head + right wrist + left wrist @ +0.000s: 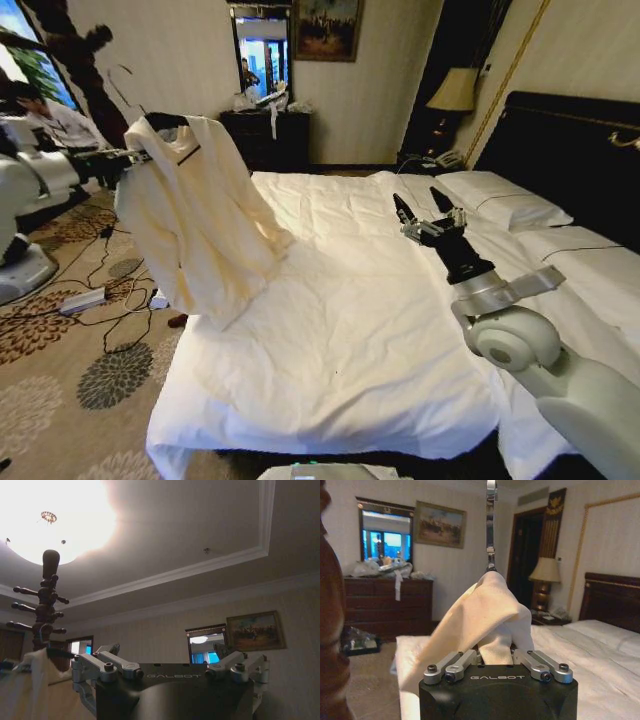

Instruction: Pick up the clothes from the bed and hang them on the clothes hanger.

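While left end effector (496, 666) pinches cream shirt (200, 225) | right end effector (428, 207) spread above bed (350, 340)

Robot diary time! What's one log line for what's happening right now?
left gripper: holds cream shirt on clothes hanger, beside bed | right gripper: open, raised over bed, empty

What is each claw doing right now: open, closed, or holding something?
Left claw: closed on the cream shirt, lifted beside the bed.
Right claw: open, holding nothing, raised over the bed.
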